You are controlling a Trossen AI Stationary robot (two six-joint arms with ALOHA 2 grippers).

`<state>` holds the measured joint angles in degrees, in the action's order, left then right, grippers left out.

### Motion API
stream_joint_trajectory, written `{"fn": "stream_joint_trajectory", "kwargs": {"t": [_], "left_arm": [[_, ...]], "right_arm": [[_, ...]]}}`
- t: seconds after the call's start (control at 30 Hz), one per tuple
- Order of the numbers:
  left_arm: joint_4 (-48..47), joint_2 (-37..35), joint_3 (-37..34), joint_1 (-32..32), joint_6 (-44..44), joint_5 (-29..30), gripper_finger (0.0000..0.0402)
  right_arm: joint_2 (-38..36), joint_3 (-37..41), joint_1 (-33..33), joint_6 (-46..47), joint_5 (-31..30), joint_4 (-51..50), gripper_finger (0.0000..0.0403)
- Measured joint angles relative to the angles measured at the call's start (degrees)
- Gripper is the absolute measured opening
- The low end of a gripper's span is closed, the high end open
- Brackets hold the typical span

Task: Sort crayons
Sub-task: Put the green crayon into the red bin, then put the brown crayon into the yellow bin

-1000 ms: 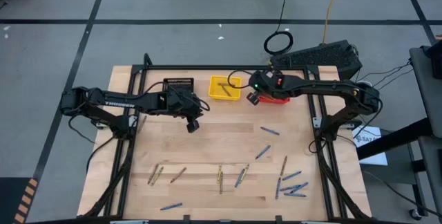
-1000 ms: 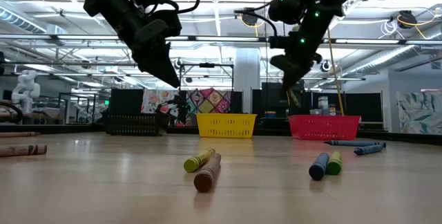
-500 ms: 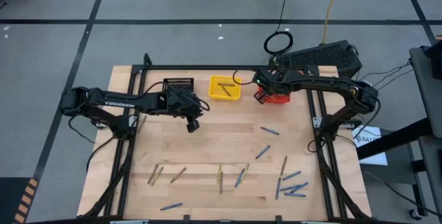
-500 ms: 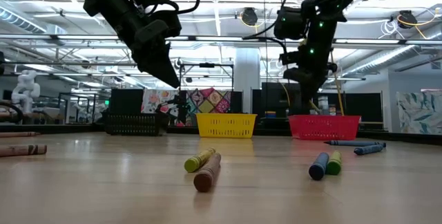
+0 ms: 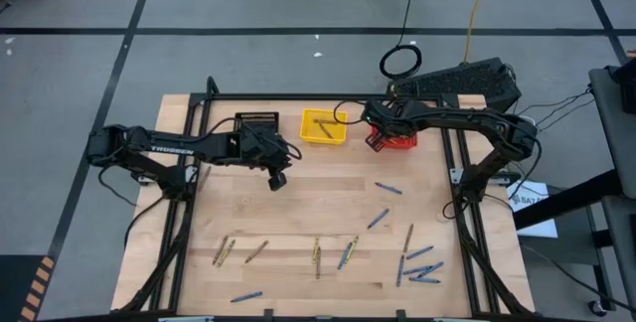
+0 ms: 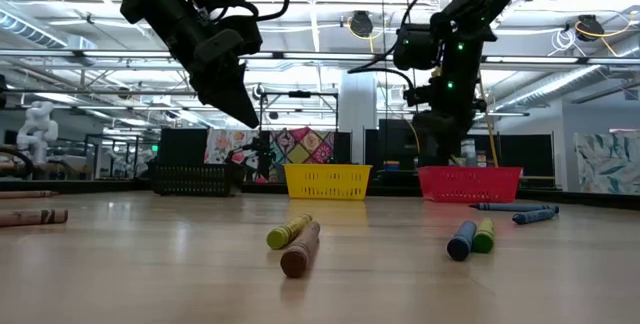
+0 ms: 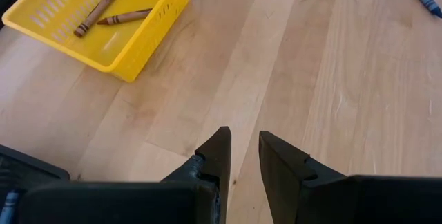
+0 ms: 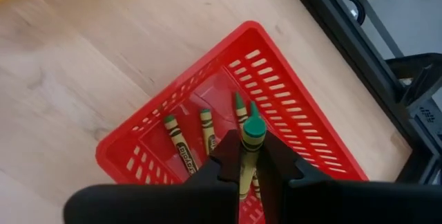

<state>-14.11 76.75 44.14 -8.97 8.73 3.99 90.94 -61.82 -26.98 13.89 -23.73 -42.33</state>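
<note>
1. Right wrist view: an olive-green crayon (image 8: 250,148) is clamped in the right gripper (image 8: 250,156) above the red basket (image 8: 314,124), where four more lie.
2. The left gripper (image 7: 244,156) is held narrowly parted, empty, near the yellow basket (image 7: 148,41).
3. Other crayons (image 5: 412,262) are scattered on the table (image 5: 328,188).

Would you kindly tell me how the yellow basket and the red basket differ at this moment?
The yellow basket holds two brown crayons; the red basket holds green crayons. No gripper is over the yellow basket, and the left gripper hangs empty beside it; the right gripper is above the red basket, shut on a green crayon. Both are slotted plastic baskets at the table's far edge.
</note>
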Motion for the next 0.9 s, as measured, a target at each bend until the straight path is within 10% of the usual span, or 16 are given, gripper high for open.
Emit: {"fn": "stream_joint_trajectory", "kwargs": {"t": [0.67, 0.9], "left_arm": [[-1.03, 0.00, 0.00, 0.00, 0.04, 0.05, 0.0074], [-12.26, 0.00, 0.00, 0.00, 5.24, 9.56, 0.0074]], "right_arm": [[0.26, 0.00, 0.02, -2.60, -0.17, -0.75, 0.0084], [0.26, 0.00, 0.02, -2.60, -0.20, -0.20, 0.0086]]}}
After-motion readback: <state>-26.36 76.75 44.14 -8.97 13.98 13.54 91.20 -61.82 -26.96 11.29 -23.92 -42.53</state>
